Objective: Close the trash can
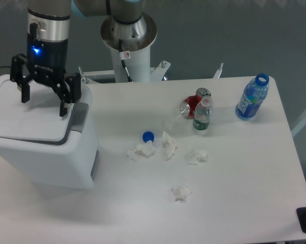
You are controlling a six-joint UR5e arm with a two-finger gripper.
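So the trash can (46, 147) is parked at the left edge of the table (234, 198), way bigger than anything else out there, and its flat lid (28, 114) looks like it's already lying down on the body, or very nearly. The gripper (45, 100) hangs right over the lid with its fingers spread wide and nothing between them, so it's released, not grasping anything. I can't tell from this angle whether the fingertips are actually touching the lid or just hovering above it. My read is we're at the press-it-shut part — the grey latch (79, 118) on the side facing the table middle may not be seated yet, hard to say. If I were doing it, I'd push straight down near the latch edge rather than back by the hinge, since that's where the lid needs to click home, and keep the push slow so the whole bin doesn't skid or tip off the table edge. The rest of the clutter — crumpled tissues (165, 147), a blue bottle cap (148, 136), a red can (192, 104), a small clear bottle (202, 115) and a blue bottle (252, 97) — sits well apart to the right, so nothing's in the way.
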